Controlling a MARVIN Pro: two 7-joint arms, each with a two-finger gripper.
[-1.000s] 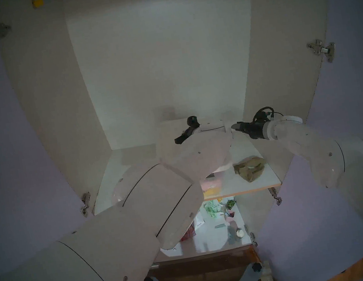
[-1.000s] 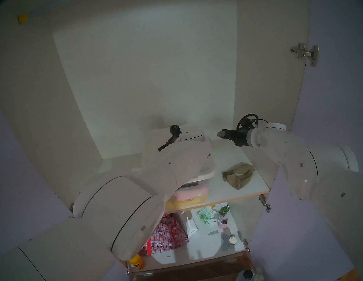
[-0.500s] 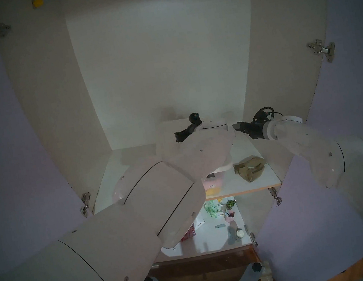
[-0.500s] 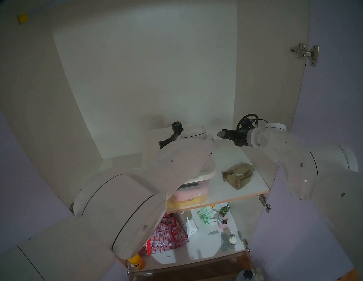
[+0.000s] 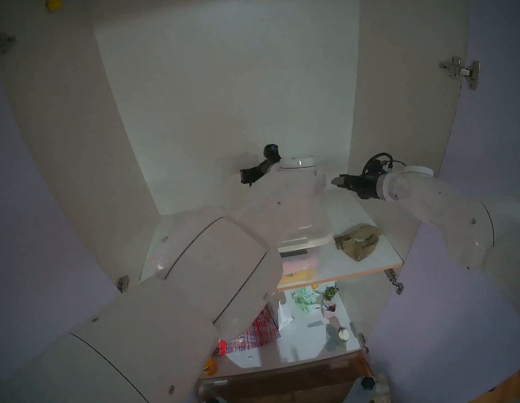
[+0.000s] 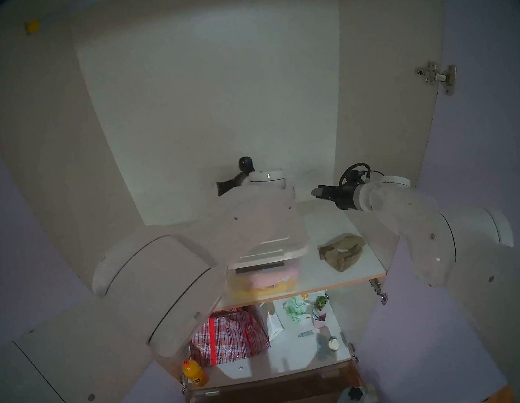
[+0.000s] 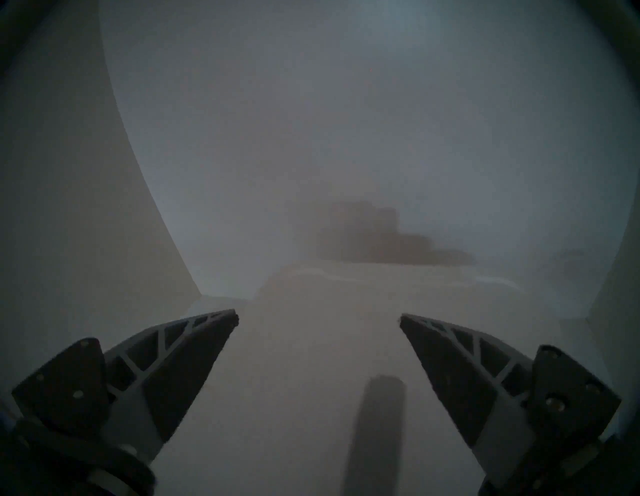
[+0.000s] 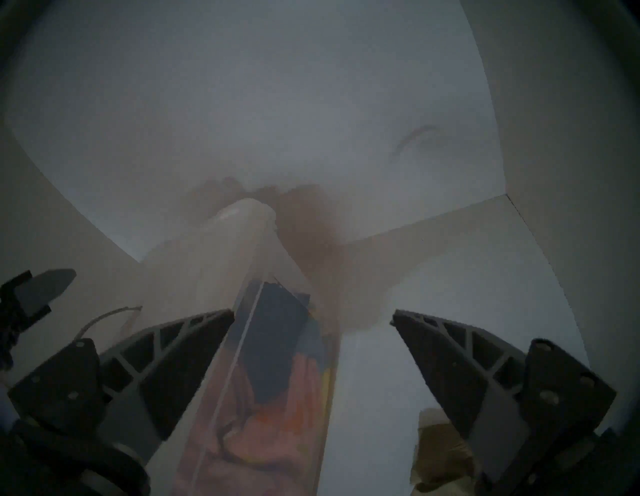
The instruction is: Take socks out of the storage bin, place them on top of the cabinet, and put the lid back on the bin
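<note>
The khaki socks (image 5: 358,242) lie on the cabinet's white shelf (image 5: 372,263), right of the clear storage bin (image 6: 264,284). They also show in the right wrist view (image 8: 440,450). The white lid (image 6: 289,249) lies on top of the bin, partly hidden by my left arm. Pink, yellow and dark cloths show through the bin wall (image 8: 277,398). My left gripper (image 7: 318,317) is open and empty, raised above the lid's back part (image 7: 311,381). My right gripper (image 8: 313,317) is open and empty, hovering behind the socks at the bin's right side.
The lilac doors (image 5: 37,229) stand open on both sides, with metal hinges (image 5: 461,72). The lower shelf holds a red plaid bag (image 6: 228,338), an orange bottle (image 6: 195,375), a small potted plant (image 6: 320,308) and other small items.
My left gripper has risen up and back off the lid, and the left arm has swung left. The lid, bin, socks and right arm have stayed put.
</note>
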